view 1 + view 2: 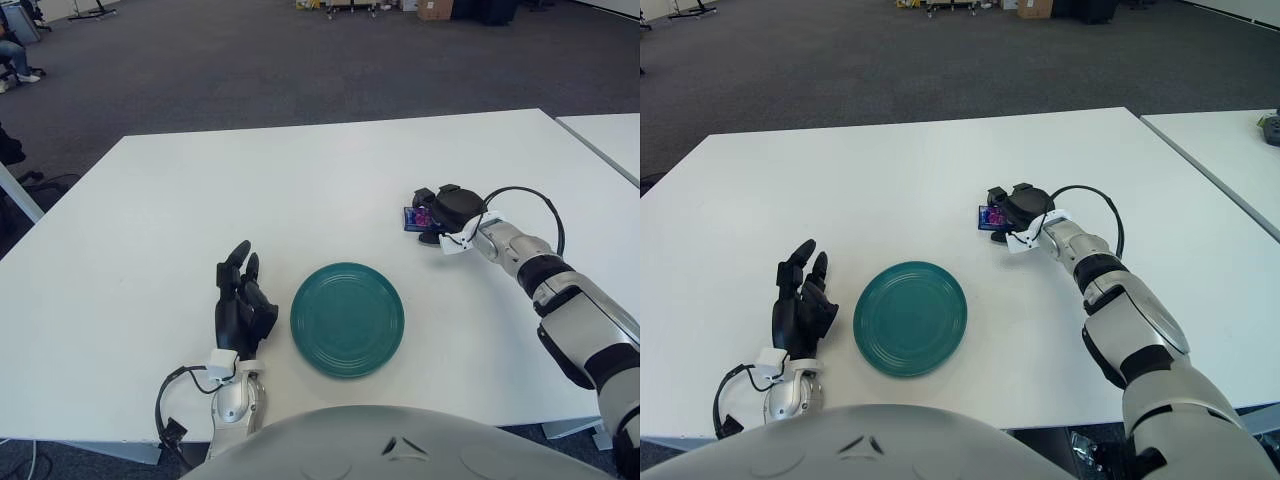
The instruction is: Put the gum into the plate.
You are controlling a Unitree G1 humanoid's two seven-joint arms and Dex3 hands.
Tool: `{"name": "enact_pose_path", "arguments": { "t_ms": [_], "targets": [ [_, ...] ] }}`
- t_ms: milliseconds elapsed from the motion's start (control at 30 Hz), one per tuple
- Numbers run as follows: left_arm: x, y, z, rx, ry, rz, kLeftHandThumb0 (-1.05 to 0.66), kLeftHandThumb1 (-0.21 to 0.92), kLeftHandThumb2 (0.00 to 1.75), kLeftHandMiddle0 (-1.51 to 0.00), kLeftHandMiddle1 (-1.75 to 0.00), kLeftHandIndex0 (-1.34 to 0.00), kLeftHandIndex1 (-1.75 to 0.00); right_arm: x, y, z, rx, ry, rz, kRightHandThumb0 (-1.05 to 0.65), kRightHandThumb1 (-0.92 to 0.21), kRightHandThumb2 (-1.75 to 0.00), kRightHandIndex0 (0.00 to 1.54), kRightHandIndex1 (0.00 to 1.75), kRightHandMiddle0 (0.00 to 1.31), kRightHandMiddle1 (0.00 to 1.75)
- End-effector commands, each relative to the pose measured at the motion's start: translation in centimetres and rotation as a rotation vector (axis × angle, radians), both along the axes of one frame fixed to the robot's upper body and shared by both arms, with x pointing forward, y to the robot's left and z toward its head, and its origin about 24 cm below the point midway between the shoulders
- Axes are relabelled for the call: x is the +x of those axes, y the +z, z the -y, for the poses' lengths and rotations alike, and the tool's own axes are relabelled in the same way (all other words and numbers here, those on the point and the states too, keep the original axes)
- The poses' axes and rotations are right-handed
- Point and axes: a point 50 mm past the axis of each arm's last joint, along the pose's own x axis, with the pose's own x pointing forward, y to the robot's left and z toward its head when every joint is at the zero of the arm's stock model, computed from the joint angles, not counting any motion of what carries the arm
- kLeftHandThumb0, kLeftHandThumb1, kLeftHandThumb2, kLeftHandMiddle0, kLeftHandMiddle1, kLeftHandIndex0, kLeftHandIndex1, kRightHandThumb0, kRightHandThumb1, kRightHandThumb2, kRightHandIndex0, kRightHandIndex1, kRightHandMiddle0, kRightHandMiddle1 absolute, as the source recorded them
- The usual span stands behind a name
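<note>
The black fingers (428, 196) of the right hand (440, 212) are open around a small blue and purple gum packet (414, 218), which is not yet gripped and is seen at the hand's left side, right of centre in the frame. Whether the packet is touching the white worktop (300, 180) or is raised just above it cannot be told. Behind the hand, a white wrist joint and a looping black cable (520, 200) are seen, and the silver and black forearm is stretched away to the lower right edge of the frame.

The round teal plate (347, 318) is placed flat on the worktop in the lower centre of the frame, well apart from the gum packet, which is above it and to the right. Nothing is held in the plate.

The left hand (242, 305) is shown just to the left of the plate, at the lower left of centre, with its black fingers (236, 258) relaxed and extended, pointing toward the top of the frame, and nothing grasped. A grey carpeted floor (250, 60) is seen beyond the worktop in the upper part of the frame.
</note>
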Motion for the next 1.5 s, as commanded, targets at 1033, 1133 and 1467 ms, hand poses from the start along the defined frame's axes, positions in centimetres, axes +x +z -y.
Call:
{"name": "enact_pose_path", "arguments": {
  "t_ms": [1033,1133,1467],
  "targets": [
    [1.8,1.1,1.7,-0.093,-0.010,-0.004,-0.90,0.92,1.00,-0.45,-0.02,-0.06,-0.89,0.9,1.3,0.5,-0.029,0.029,0.066,-0.40,-0.64,-0.90,0.71,1.75,0.37,1.75],
    [1.8,1.2,1.7,-0.093,-0.009,-0.004,-0.90,0.92,1.01,-0.45,-0.02,-0.06,-0.89,0.9,1.4,0.5,-0.010,0.021,0.074,-0.40,-0.64,-0.90,0.71,1.75,0.38,1.75],
    [1.7,1.3,1.6,-0.082,-0.003,-0.004,-0.89,0.92,1.01,-0.46,-0.02,-0.06,-0.89,1.0,1.5,0.5,0.035,0.003,0.074,-0.40,-0.62,-0.93,0.72,1.75,0.39,1.75]
  ]
}}
